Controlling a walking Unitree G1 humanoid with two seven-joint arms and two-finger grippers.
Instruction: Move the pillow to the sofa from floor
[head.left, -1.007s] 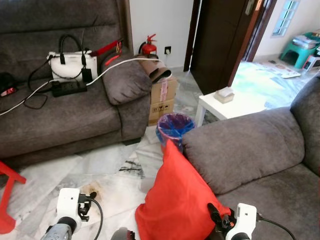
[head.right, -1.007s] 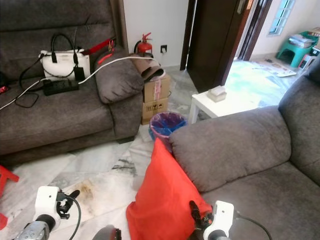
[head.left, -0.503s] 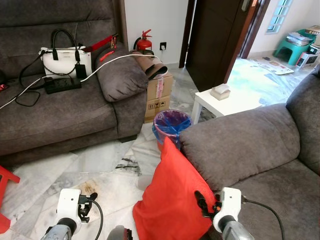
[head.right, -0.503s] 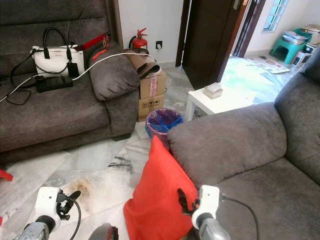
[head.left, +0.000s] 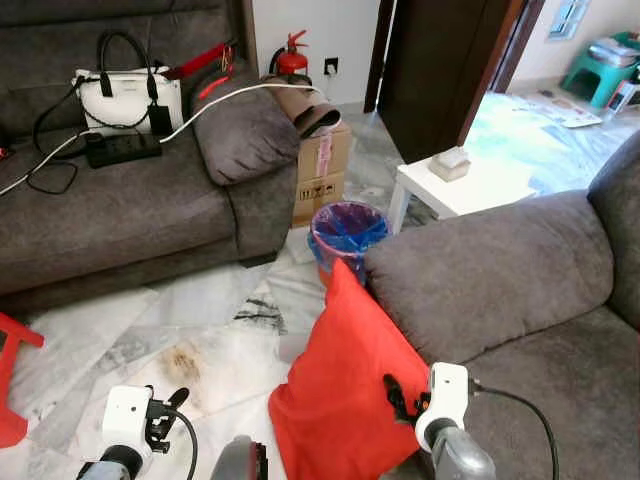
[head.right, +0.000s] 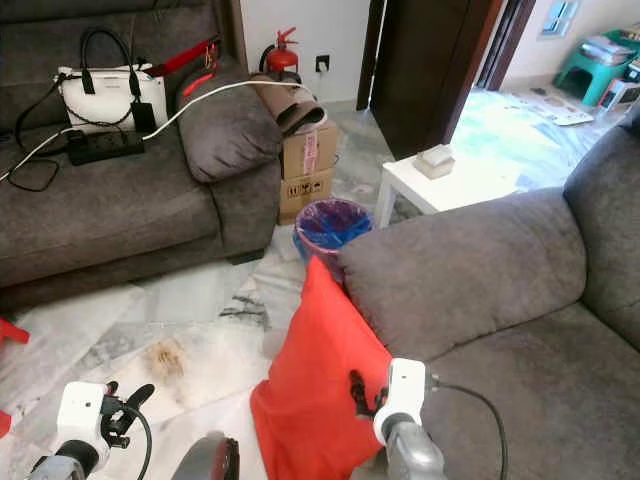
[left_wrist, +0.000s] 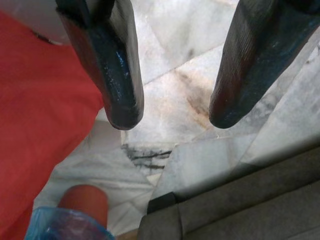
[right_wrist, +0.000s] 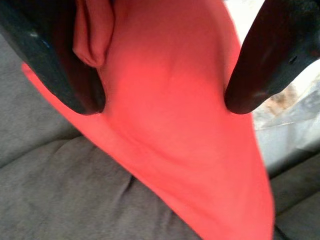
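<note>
The red pillow (head.left: 345, 390) stands on edge on the marble floor, leaning against the armrest of the grey sofa (head.left: 500, 280) on my right. My right gripper (head.left: 393, 397) sits against the pillow's right edge, beside the sofa's front. In the right wrist view its fingers (right_wrist: 75, 85) are spread wide and open, with the pillow's red cloth (right_wrist: 170, 135) between and beyond them. My left gripper (head.left: 172, 405) hangs low at the left, open above bare floor. In the left wrist view the left gripper (left_wrist: 175, 119) has the pillow (left_wrist: 40, 125) to one side.
A blue-lined bin (head.left: 347, 228) stands just behind the pillow, with a cardboard box (head.left: 325, 175) and a white side table (head.left: 470, 190) further back. The other grey sofa (head.left: 120, 210) holds a white handbag (head.left: 125, 95) and a power strip (head.left: 122, 150). A red stool (head.left: 10, 390) is at the far left.
My right gripper has pushed forward and left along the pillow's right edge. The camera has tilted a little, and the left arm sits lower in view.
</note>
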